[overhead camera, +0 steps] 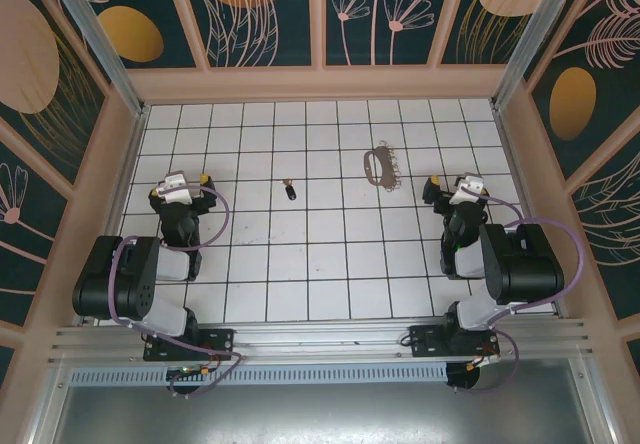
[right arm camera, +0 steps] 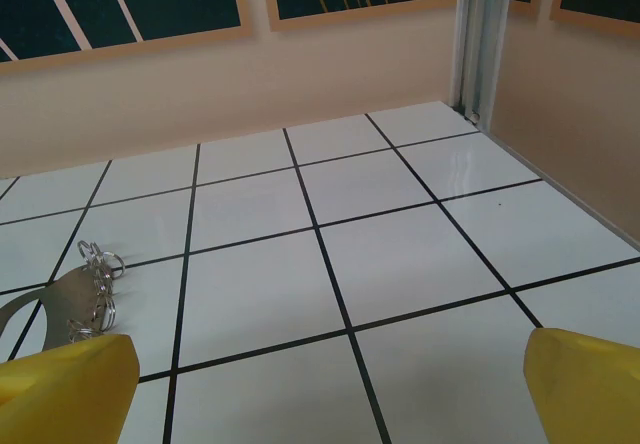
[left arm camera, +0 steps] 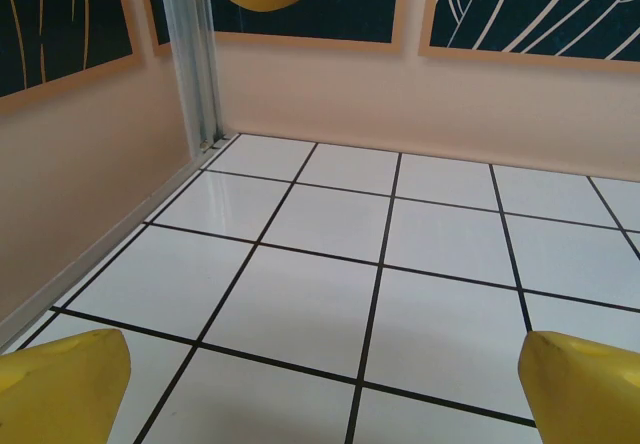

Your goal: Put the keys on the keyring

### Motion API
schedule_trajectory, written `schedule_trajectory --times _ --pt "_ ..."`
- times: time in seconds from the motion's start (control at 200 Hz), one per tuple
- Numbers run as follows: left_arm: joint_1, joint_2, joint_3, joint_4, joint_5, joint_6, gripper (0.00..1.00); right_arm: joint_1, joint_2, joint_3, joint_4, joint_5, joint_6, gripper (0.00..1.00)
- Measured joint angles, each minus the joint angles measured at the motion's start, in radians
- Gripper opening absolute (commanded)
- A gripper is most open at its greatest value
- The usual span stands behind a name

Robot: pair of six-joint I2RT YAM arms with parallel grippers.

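Above tiled floor (overhead camera: pixel 330 264): left gripper (overhead camera: pixel 184 180) jaws spread wide, empty; right gripper (overhead camera: pixel 452 182) likewise, keyring (overhead camera: pixel 379 166) nearby, untouched.

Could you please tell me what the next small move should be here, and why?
Probably swing the left gripper to its right, over the key. Its jaws are open and empty, and the key lies loose on the tiles, apart from the keyring, which sits nearer the right gripper.
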Motion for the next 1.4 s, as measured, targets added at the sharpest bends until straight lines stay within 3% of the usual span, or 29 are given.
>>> schedule_trajectory --times 1.221,1.401 --pt "0.000 0.000 0.000 -0.002 0.010 0.000 0.99 -0.001 0.000 -0.003 0.006 -0.004 0.003 0.99" --pt "0.000 -0.084 0.062 -0.188 0.051 0.000 0.99 0.017 -0.047 -0.036 0.002 -0.012 -0.014 0.99"
